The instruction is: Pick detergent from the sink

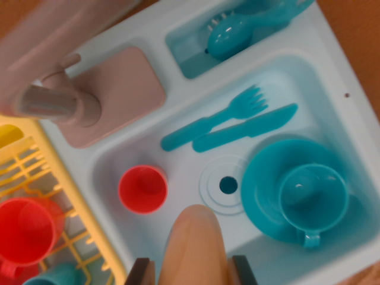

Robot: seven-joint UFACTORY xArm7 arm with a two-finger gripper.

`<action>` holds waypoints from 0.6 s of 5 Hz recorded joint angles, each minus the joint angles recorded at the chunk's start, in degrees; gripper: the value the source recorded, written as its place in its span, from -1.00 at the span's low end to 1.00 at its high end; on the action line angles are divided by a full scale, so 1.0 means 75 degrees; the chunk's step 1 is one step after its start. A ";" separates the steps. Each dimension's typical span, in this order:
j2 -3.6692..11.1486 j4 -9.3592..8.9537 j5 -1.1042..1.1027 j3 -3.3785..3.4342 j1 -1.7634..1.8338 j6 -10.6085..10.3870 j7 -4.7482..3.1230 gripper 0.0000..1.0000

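Note:
A peach-orange detergent bottle (193,243) with a rounded top stands out at the bottom centre of the wrist view. It sits between the two dark fingers of my gripper (192,272), which appear shut on its sides. The fingertips (140,273) are cut off by the frame's bottom edge. Behind the bottle is the pale blue toy sink (178,163), with its drain (227,185) just past the bottle's top. I cannot tell whether the bottle's base touches the sink floor.
In the sink are a red cup (142,189), a teal fork (217,116), a teal knife (246,127) and a teal plate (261,178) carrying a teal cup (313,199). A mauve faucet (56,102) stands on the left. A yellow rack (29,166) holds a red cup (24,228).

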 joint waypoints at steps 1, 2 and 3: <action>0.0000 0.0000 0.0000 0.0000 0.0000 0.0000 0.0000 1.00; -0.0083 0.0243 -0.0011 0.0000 0.0000 0.0326 0.0015 1.00; -0.0165 0.0483 -0.0022 0.0000 0.0000 0.0647 0.0029 1.00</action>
